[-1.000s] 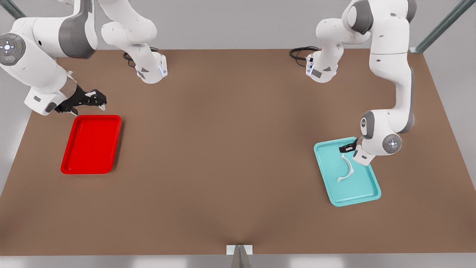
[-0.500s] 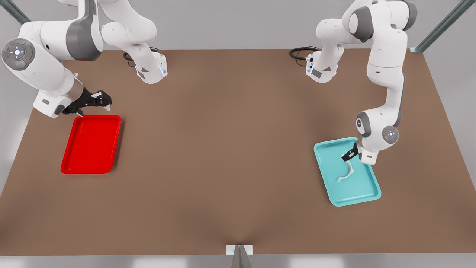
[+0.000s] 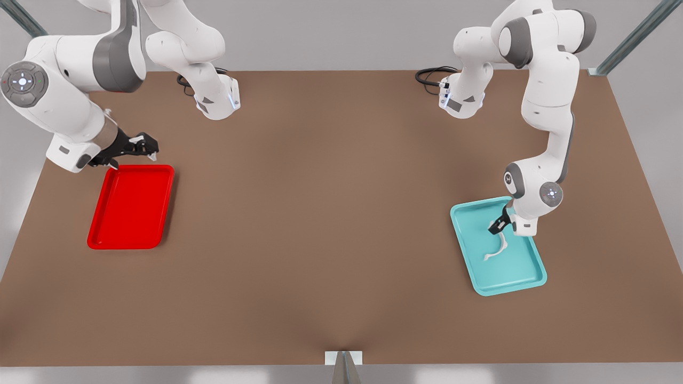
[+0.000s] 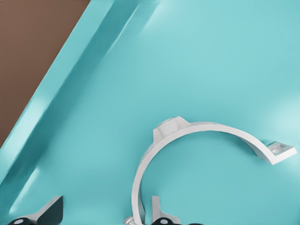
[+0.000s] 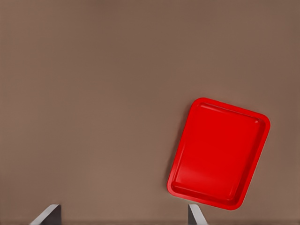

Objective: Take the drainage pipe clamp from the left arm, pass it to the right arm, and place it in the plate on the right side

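Lying flat in teal tray [image 3: 525, 277] — drainage pipe clamp [image 3: 500, 246], white half-ring. Left gripper [image 3: 496, 228] low over clamp's upper end, fingers spread, straddling one end of strip. Right gripper [image 3: 140, 149] open, waiting beside far edge of plate [image 3: 131, 206] — red, on front view's left.

brown table, two trays and two arm bases

the brown table [image 3: 331, 213] carries a glossy red plate [image 3: 131, 206] near its edge at the front view's left and a teal tray [image 3: 528, 266] near the opposite edge, the two well apart with bare tabletop between. both trays lie flat, the teal one turned slightly askew. two white arm bases [image 3: 217, 98] [image 3: 461, 98] stand on the far edge, each with a black cable [image 3: 433, 74] coiled beside it.
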`<state>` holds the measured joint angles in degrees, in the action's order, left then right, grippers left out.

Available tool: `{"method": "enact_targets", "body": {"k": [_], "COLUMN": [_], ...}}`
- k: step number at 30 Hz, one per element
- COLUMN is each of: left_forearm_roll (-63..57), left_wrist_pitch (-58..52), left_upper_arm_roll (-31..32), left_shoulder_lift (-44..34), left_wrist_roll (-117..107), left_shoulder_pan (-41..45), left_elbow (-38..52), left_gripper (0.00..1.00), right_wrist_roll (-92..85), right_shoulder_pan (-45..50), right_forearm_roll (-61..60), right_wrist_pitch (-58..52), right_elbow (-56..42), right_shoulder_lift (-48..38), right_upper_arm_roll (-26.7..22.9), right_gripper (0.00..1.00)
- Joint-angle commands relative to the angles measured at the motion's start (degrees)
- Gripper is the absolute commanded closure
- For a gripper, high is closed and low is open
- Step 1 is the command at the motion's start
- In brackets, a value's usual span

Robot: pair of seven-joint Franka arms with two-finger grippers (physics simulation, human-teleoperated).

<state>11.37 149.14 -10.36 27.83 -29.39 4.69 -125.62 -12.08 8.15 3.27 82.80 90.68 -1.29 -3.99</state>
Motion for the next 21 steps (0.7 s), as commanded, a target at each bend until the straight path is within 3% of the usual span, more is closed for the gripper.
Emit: {"method": "enact_targets", "body": {"k": [1, 10, 12, 21], "left_forearm_roll": [0.0, -0.7, -0.6, -0.6], "left_wrist_pitch": [0.9, 2.6, 2.5, 1.8], "left_upper_arm_roll": [0.1, 0.4, 0.4, 0.4], "left_shoulder_lift": [-0.1, 0.0, 0.0, 0.0], "left_wrist_roll": [-8.5, -9.9, -9.8, -9.7], "left_shoulder_pan": [0.0, -0.3, -0.3, -0.1], "left_elbow": [0.0, 0.6, 0.5, 0.5], "left_gripper": [0.06, 0.07, 0.27, 0.38], "right_wrist_roll": [-0.6, -0.6, -0.6, -0.6], "right_shoulder_pan": [0.6, 0.6, 0.6, 0.6], "right_forearm_roll": [0.0, 0.0, 0.2, 0.2], "right_wrist_pitch": [-0.6, -0.8, -0.8, -0.9], "right_elbow": [0.0, 0.1, 0.1, 0.3], "right_shoulder_lift": [0.1, 0.1, 0.1, 0.1], "right_upper_arm_roll": [0.1, 0.2, 0.2, 0.2], "right_gripper": [0.0, 0.0, 0.0, 0.0]}}
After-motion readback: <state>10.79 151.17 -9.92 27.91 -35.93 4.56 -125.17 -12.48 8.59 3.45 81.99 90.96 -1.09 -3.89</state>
